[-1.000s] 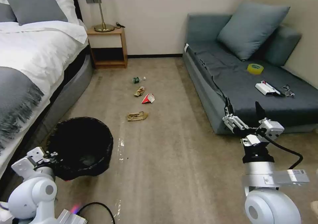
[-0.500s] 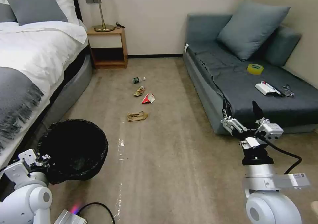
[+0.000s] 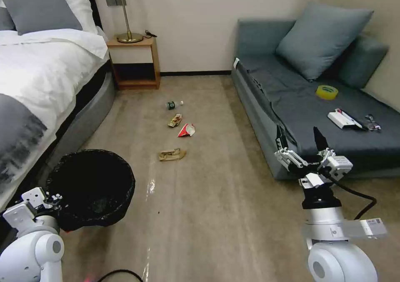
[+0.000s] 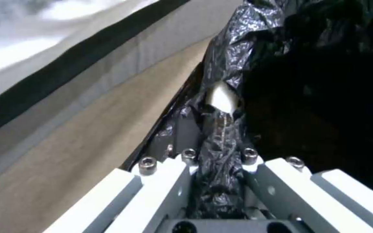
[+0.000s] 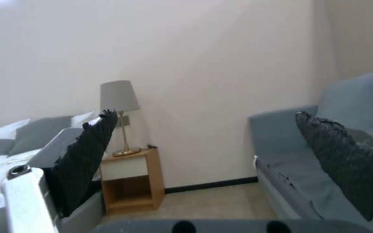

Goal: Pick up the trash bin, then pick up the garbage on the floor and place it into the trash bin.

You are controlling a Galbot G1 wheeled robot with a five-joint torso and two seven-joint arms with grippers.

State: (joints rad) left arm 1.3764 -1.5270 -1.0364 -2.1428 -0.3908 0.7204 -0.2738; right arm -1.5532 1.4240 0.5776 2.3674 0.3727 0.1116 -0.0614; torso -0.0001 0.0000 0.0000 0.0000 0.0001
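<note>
The trash bin point(image 3: 91, 187), lined with a crinkly black bag, hangs at the lower left beside the bed. My left gripper point(image 3: 53, 201) is shut on its near rim; in the left wrist view the fingers pinch the bag-covered rim point(image 4: 219, 142). On the carpet ahead lies the garbage: a crumpled brown paper bag point(image 3: 171, 154), a red-and-white wrapper point(image 3: 186, 129), a gold snack wrapper point(image 3: 175, 119) and a small green-labelled bottle point(image 3: 173, 104). My right gripper point(image 3: 299, 142) stands open in the air in front of the sofa, nothing between its fingers point(image 5: 87, 158).
A bed point(image 3: 37, 90) runs along the left, a grey sofa point(image 3: 316, 107) along the right. On the sofa lie a yellow tape roll point(image 3: 326, 91), a white box point(image 3: 342, 119) and glasses. A wooden nightstand point(image 3: 134, 63) with a lamp stands at the far wall. Open carpet lies between.
The whole view has shifted as the camera moved forward. The bin, held by my left gripper, has swung left toward the bed. My right gripper moved slightly, staying level, still open.
</note>
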